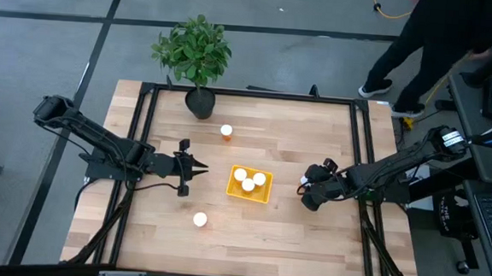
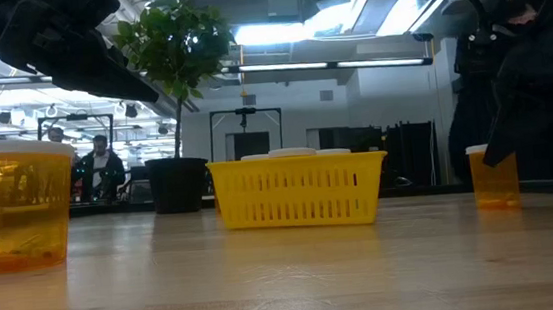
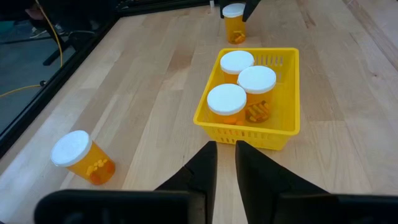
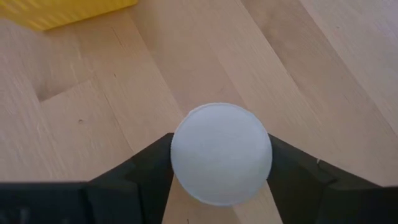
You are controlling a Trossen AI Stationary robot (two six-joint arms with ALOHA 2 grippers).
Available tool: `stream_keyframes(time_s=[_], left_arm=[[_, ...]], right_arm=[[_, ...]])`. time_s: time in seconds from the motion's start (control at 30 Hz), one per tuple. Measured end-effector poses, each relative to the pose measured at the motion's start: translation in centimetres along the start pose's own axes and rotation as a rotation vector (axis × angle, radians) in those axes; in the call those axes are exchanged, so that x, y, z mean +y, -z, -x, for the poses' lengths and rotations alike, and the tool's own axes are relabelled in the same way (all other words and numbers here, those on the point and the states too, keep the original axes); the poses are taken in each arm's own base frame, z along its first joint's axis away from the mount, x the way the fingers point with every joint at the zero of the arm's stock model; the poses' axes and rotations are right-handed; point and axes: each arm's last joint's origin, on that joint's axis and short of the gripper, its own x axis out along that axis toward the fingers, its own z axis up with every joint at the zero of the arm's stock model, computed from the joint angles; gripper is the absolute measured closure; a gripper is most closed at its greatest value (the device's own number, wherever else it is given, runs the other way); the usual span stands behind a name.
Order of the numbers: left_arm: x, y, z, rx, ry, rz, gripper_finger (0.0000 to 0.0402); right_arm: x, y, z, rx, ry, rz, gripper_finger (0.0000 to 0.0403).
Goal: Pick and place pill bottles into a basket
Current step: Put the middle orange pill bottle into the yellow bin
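The yellow basket (image 1: 264, 193) sits mid-table with three pill bottles (image 3: 239, 87) standing in it. One pill bottle (image 1: 227, 131) stands on its base toward the far edge. Another (image 1: 200, 220) stands toward the near edge and looms large in the low view (image 2: 15, 208). My right gripper (image 1: 309, 193) is just right of the basket, shut on a sixth pill bottle (image 4: 221, 152). My left gripper (image 1: 199, 169) is left of the basket. It is slightly open, empty and points at the basket (image 3: 249, 127). My right gripper holds the pill bottle at its white cap (image 4: 186, 155), pinched between the two fingers (image 4: 146, 168), one on each side. The fingers come slanting down from the table's right. In the low view the bottle (image 2: 492, 178) is upright with its base at table height.
A dark pot with a green plant (image 1: 195, 62) stands at the table's far edge. A black frame (image 1: 144, 132) runs around the tabletop. A person (image 1: 440, 39) stands beyond the far right corner. Bare wood lies near the front edge.
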Motion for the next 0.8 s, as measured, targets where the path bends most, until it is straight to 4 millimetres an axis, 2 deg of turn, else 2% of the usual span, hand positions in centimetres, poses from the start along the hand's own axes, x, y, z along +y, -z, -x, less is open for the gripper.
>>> stream_keyframes(time_s=[0.37,0.8], left_arm=[[0.0,0.0,0.0,0.000,0.000,0.000,0.0350],[0.0,0.0,0.0,0.001,0.001,0.000,0.0350]], right_arm=[[0.2,-0.4,0.4,-0.021,-0.036,-0.014,0.0177],[2.9,-5.8,4.7,-0.250,-0.219,0.129,0.0177]])
